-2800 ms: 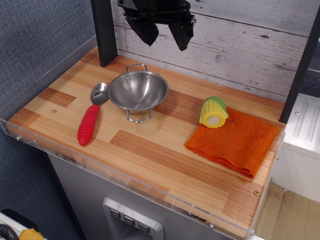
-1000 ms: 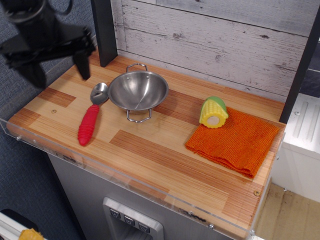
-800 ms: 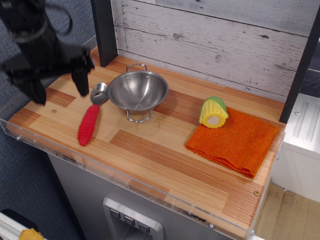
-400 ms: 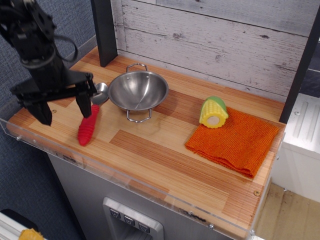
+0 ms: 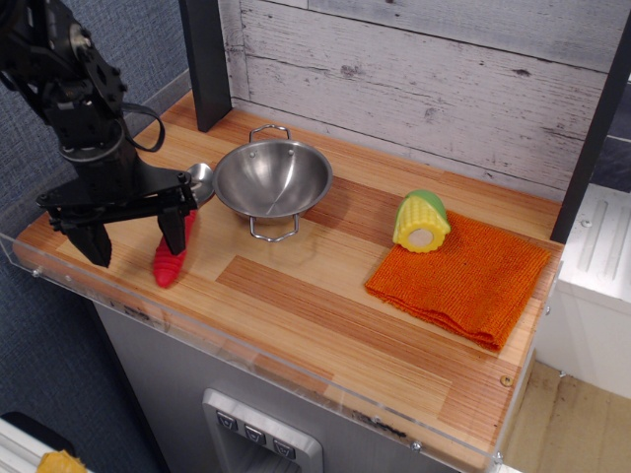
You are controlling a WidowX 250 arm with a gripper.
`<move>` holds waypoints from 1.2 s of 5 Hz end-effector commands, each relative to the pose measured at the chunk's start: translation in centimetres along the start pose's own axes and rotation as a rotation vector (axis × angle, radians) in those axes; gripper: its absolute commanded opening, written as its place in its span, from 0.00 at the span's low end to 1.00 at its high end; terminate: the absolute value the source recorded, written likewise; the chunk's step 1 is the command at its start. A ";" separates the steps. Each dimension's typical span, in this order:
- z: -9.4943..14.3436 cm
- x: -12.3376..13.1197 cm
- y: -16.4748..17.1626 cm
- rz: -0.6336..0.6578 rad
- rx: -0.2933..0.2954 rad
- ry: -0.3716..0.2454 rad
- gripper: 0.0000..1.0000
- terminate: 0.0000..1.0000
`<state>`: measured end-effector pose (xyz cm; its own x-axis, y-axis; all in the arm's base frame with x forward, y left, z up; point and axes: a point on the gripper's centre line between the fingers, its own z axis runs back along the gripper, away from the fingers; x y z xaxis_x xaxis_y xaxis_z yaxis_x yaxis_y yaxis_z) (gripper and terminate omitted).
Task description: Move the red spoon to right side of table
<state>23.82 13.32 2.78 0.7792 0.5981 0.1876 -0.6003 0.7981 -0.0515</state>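
- Red spoon with ribbed handle and silver metal bowl (image 5: 170,264): lies at the left end of the striped wooden table (image 5: 325,305), partly hidden by one finger.
- Black gripper (image 5: 136,238): spread wide over the handle, holding nothing.
- Steel two-handled bowl (image 5: 272,180): just beside the spoon's metal end.

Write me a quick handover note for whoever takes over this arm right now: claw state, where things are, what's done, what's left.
Claw: open, empty, low over the table's left end, one finger in front of the red spoon's handle.
Red spoon: lying at the left, beside the steel bowl; not gripped.
Right side: orange cloth with toy corn at its back corner.
Done: the approach.
Left: grasp, lift, carry right, set down.
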 end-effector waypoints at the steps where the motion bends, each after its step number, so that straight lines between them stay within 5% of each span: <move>1: -0.8 -0.3 -0.6 -0.038 0.026 -0.014 1.00 0.00; 3: -2.0 -0.7 -0.8 -0.054 0.037 -0.011 1.00 0.00; 4: -1.7 -0.7 -0.7 -0.061 0.040 -0.029 0.00 0.00; 6: -0.9 -0.7 -0.9 -0.068 0.033 -0.058 0.00 0.00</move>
<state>24.19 12.78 0.82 0.8072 0.5470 0.2218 -0.5598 0.8286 -0.0062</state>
